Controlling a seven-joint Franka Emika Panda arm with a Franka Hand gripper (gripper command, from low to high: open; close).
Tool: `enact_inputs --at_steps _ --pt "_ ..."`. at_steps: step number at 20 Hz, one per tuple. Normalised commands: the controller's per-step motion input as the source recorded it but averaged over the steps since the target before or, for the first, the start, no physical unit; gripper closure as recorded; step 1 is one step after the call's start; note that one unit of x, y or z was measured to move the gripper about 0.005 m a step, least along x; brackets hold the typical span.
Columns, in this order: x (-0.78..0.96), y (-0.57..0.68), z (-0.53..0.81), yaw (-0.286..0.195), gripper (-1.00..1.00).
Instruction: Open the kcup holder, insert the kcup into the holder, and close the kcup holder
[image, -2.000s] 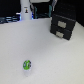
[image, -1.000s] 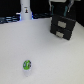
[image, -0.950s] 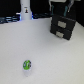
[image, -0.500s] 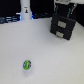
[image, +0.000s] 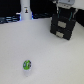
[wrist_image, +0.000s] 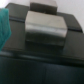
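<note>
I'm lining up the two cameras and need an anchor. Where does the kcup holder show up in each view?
Exterior view: the kcup holder stands at the far side, toward the exterior view's right.
Wrist view: its black body fills most of the picture, seen close and blurred.
Shared landmark: the holder's pale handle.

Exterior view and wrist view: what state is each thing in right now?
Black boxy kcup holder: upright at the far side of the table, looks shut.
Small green-topped kcup: resting alone on the white table, not yet inserted.
Gripper: above the holder, jaws open.
White cylindrical robot base: standing upright.
</note>
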Motion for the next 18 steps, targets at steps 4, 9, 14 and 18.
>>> enact_inputs --at_steps 4,9,14,18 --pt "-0.17 0.06 -0.38 -0.16 -1.0" --pt "-0.26 -0.03 -0.35 -0.023 -1.0" --pt "-0.3 -0.11 -0.31 0.093 -1.0" --pt "-0.3 -0.04 -0.25 0.078 -1.0"
